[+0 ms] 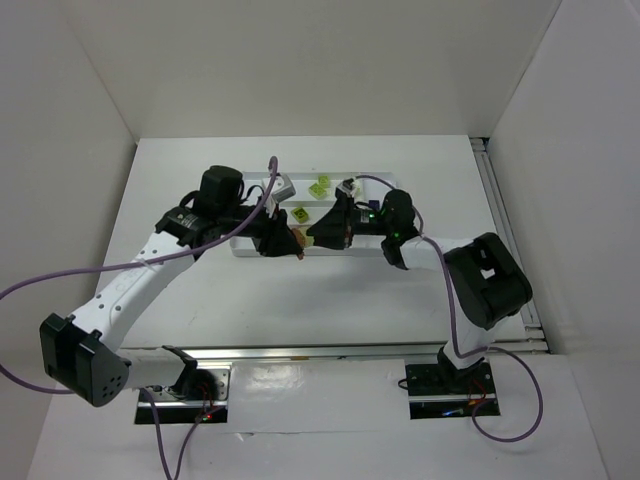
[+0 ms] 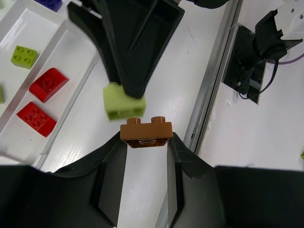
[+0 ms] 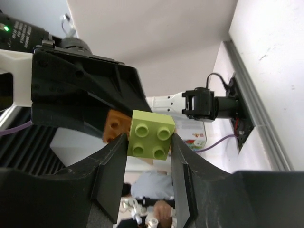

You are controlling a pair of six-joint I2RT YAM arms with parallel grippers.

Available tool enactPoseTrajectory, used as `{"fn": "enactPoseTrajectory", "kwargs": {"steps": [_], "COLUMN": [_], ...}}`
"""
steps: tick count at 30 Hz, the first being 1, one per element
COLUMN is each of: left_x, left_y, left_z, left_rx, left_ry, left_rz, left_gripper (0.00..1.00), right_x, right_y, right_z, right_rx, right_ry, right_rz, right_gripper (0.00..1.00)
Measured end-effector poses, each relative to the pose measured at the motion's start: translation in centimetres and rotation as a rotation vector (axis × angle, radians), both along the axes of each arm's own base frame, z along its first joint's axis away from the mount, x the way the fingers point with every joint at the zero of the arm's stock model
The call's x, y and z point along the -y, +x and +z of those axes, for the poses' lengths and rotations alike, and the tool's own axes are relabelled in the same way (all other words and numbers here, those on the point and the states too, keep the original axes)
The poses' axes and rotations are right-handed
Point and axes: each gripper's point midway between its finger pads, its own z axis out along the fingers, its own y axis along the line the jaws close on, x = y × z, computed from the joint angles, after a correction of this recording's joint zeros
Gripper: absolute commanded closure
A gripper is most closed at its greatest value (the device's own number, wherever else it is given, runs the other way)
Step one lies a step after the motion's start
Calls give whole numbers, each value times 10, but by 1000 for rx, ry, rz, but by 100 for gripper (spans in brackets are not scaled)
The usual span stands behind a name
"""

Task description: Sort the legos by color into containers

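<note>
Holding, left gripper [image 2: 146, 148]: clenched on orange-brown lego [image 2: 146, 133].
Holding, right gripper [image 3: 149, 145]: clenched on lime lego [image 3: 151, 134].
Next: part the two, then release each over its colour's tray [image 2: 47, 28] slot, desk centre.

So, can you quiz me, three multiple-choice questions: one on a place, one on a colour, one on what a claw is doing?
1. The two red bricks lie: A in the white tray; B on a shelf; C in a claw.
2. The left claw holds: A a blue brick; B a red brick; C an orange-brown brick.
3. The right claw is: A open, empty; B shut on a lime green brick; C out of sight.
Answers: A, both sit in one tray compartment; C, that colour shows in its grip; B, it pinches the brick on both sides.
</note>
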Motion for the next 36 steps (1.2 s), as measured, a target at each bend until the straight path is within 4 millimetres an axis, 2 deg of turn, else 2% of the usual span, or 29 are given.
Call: {"fn": "enactPoseTrajectory", "kwargs": {"steps": [2,6,8,9,13,16,18,20,24,27,29,32,36], "left_x": [-3,-13,-16,-17,-29,-44,-56,-65,-85,-98,-107,-119,-130], "left_y": [2,5,7,8,26,54,78,92,115,129,134,137,141], "left_z": [2,8,12,12,2,-15,-30,-41,-57,-61,-66,-78,-98], "left_rx": [4,26,35,35,-13,-111,-177,-217,-287,-304,-316,-334,-358], "left_ry": [-6,-18,-24,-24,-5,19,52,82,166,207,235,287,355], "left_rz": [8,39,51,61,166,293,397,473,657,772,834,906,959], "left_gripper": [100,100,100,100,100,100,100,100,100,100,100,100,100], "right_x": [13,45,55,56,51,56,60,61,56,46,39,28,8], "right_y": [6,29,44,50,129,178,208,232,265,269,265,265,275], "right_z": [-8,-18,-21,-30,0,28,31,16,-57,-112,-137,-147,-131], "right_rx": [-19,-28,13,15,217,406,481,500,458,419,406,429,492], "right_ry": [-10,-35,-68,-114,-313,-451,-540,-627,-824,-942,-1002,-1049,-1029], "right_rz": [-38,-140,-187,-202,-392,-546,-625,-670,-666,-613,-575,-549,-552], "right_gripper": [93,93,93,93,93,93,93,93,91,90,89,87,85]}}
